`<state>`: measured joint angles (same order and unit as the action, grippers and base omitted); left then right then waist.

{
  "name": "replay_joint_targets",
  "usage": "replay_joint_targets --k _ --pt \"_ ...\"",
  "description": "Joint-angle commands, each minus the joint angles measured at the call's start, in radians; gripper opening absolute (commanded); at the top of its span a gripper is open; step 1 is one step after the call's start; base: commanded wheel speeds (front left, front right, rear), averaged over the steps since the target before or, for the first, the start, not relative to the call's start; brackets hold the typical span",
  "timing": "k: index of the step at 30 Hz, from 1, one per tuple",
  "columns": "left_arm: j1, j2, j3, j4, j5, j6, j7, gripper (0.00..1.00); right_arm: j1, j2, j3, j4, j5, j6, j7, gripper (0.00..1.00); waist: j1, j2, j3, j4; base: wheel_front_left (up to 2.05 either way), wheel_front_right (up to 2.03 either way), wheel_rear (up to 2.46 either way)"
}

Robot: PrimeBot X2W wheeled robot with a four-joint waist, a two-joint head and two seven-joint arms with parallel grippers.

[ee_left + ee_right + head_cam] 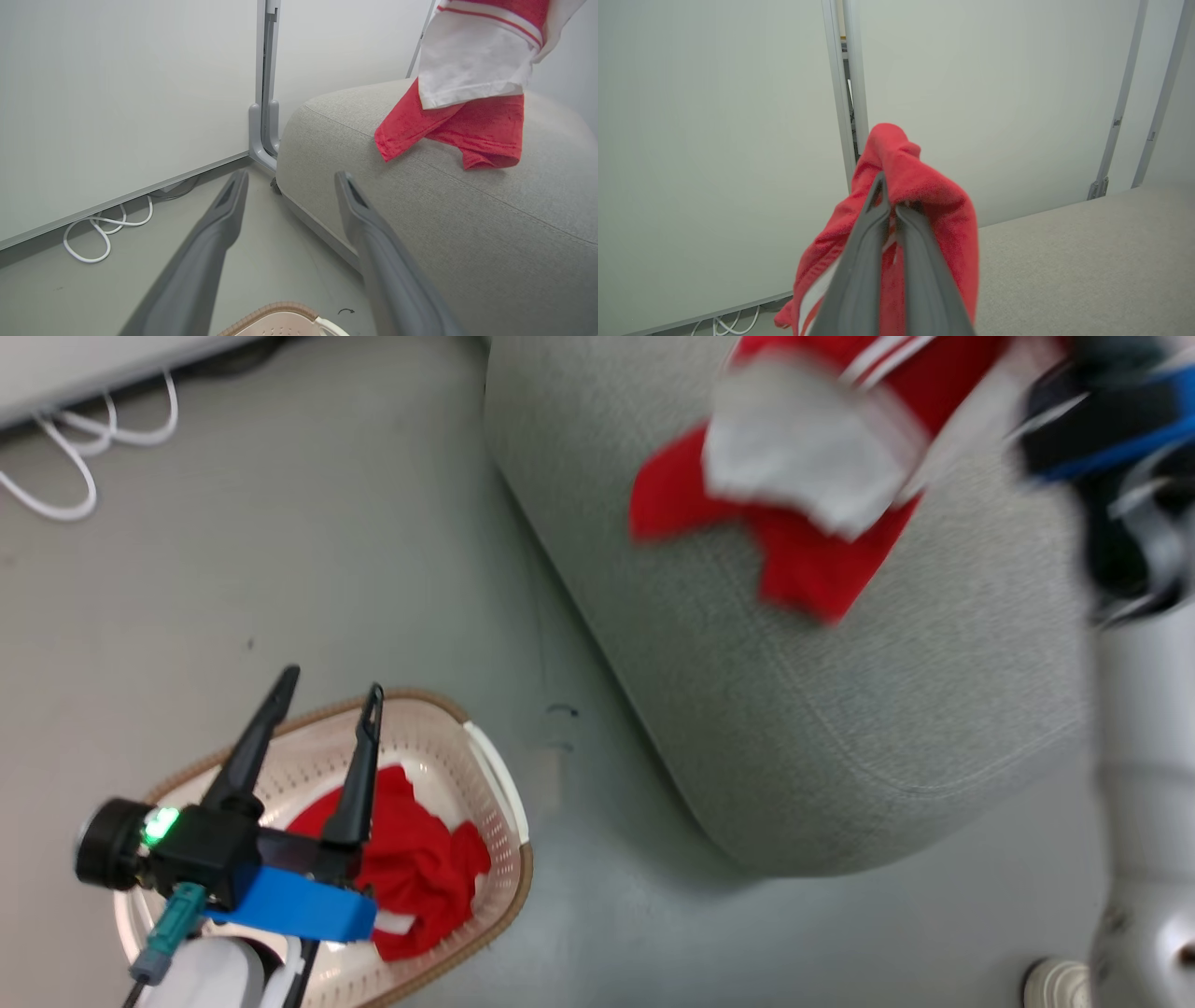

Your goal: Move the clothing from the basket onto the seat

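The right gripper [889,198] has its fingers pressed together on a fold of one red garment [803,569], which hangs at the upper right of the head view over the grey seat [840,728]. In the left wrist view its lower edge appears to rest on the seat, though blur in the head view leaves contact uncertain. The left gripper [331,683], fingers apart and holding nothing, sits at the lower left above the basket [499,775]. The second garment [420,863] lies crumpled in the basket's right half. Expect the fabric to be light, soft and limp: it will drape and trail, not hold shape. Pinch a raised fold near the top of the heap, clear of the perforated wall, and lift until the hem clears the rim.
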<state>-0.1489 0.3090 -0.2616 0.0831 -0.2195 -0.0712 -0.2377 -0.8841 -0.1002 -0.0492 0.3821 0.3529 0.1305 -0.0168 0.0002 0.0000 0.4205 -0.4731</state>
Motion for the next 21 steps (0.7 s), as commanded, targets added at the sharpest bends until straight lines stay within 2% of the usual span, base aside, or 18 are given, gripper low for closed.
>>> replay_joint_targets --k 1,2,4,9,15,21 --pt "-0.025 0.011 0.007 -0.023 0.008 0.003 0.008 1.00 -0.055 -0.029 -0.039 -0.002 0.000 0.000 0.009 0.00 -0.0002 0.0000 0.098 0.044 0.00 0.00 0.00" --pt "-0.042 0.022 0.014 -0.060 0.011 0.009 0.015 1.00 -0.124 -0.070 -0.112 0.003 -0.006 0.000 0.033 0.00 -0.0002 0.0000 0.146 0.064 0.00 0.00 0.00" --pt "-0.060 0.031 0.021 -0.092 0.017 0.014 0.022 1.00 -0.187 -0.112 -0.186 0.015 -0.013 0.000 0.055 0.00 -0.0002 0.0000 0.190 0.085 0.00 0.00 0.00" --pt "-0.096 0.049 0.031 -0.156 0.027 0.022 0.033 1.00 -0.292 -0.193 -0.352 0.056 -0.039 0.000 0.092 0.00 -0.0002 0.0000 0.285 0.129 0.00 0.00 0.00" --pt "-0.119 0.059 0.034 -0.201 0.036 0.029 0.035 1.00 -0.293 -0.232 -0.494 0.173 -0.076 0.000 0.122 0.00 -0.0002 0.0000 0.364 0.179 0.00 0.00 0.00" --pt "-0.128 0.064 0.033 -0.207 0.033 0.033 0.026 1.00 -0.259 -0.226 -0.551 0.308 -0.159 0.000 0.098 0.00 -0.0002 0.0000 0.390 0.209 0.00 0.00 0.00"
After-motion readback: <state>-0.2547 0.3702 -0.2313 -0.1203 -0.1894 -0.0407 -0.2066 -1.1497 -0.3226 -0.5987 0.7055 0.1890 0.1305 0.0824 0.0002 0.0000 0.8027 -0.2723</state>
